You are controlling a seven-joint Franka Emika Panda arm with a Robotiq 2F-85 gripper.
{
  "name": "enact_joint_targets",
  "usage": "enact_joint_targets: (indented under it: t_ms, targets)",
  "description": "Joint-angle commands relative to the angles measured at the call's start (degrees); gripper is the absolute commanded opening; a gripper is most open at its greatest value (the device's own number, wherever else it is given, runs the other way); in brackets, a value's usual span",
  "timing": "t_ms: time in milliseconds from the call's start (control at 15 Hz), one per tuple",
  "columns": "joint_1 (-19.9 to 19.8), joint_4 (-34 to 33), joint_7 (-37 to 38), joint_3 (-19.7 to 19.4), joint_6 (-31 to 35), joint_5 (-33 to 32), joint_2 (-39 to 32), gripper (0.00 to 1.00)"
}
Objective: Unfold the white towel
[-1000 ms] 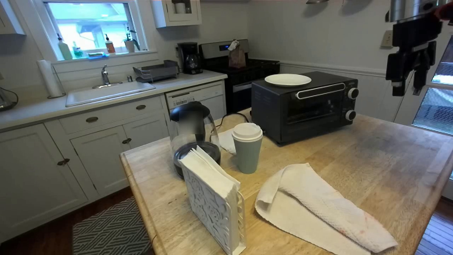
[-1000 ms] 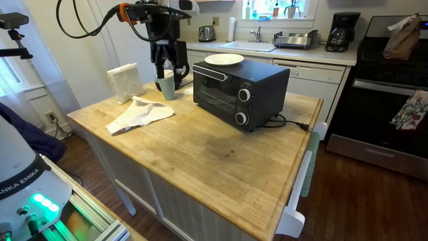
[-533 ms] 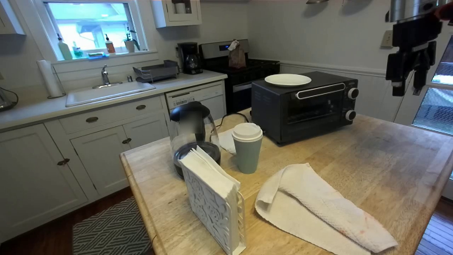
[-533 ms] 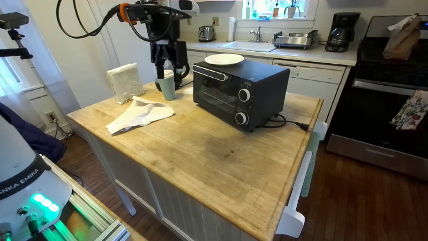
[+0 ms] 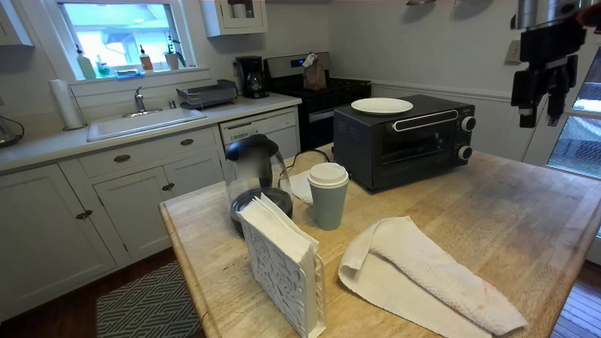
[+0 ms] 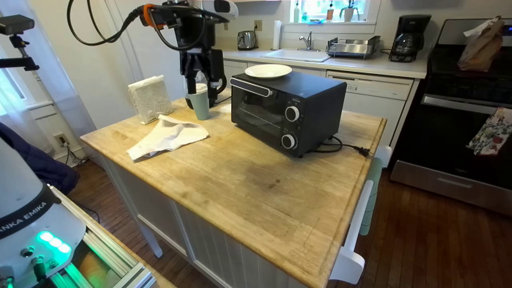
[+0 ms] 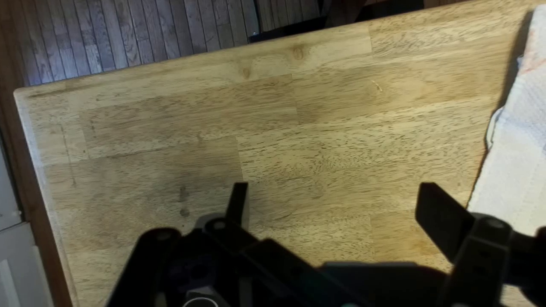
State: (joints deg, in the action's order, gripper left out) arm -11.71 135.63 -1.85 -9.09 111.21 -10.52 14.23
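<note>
This is a home kitchen. The jaws of the gripper [image 7: 332, 187] hang above a wooden island top [image 7: 324, 140]. In an exterior view, a toaster oven [image 6: 286, 105] with a plate [image 6: 268, 71] on it sits just right of the jaws; farther right come a toaster [image 6: 247, 40], a sink [image 6: 296, 55], a dish rack [image 6: 352, 48], a coffee maker [image 6: 408, 38] and a stove [image 6: 448, 130] hung with a flowered cloth [image 6: 492, 134]. Left of the jaws, in an exterior view, are cabinets [image 5: 51, 230] and a window [image 5: 122, 33] with pump bottles [image 5: 86, 66] and a potted plant [image 5: 172, 61].
</note>
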Motion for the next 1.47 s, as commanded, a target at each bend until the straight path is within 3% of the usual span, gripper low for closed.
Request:
enact_joint_targets:
  t_ms: [0, 400, 600, 667, 867, 1067, 1400]
  targets:
    - [2.97, 4.14, -7.38, -1.05, 7.64, 7.51, 0.61, 1.00]
    - [10.17, 13.21, -23.14, -1.26, 23.72, 26.23, -1.31, 1.00]
    - [13.10, 12.96, -33.22, -2.14, 25.54, 35.99, -6.27, 1.00]
    - [11.13, 13.51, -27.02, -0.41, 24.06, 30.80, -2.96, 1.00]
    - [11.18, 13.42, -27.88, -0.25, 24.13, 31.44, -4.14, 1.00]
    - [12.49, 13.81, -29.96, -0.01, 29.44, 35.71, -7.02, 1.00]
    - [12.40, 11.52, -30.22, 2.12, 38.69, 35.09, -15.16, 1.00]
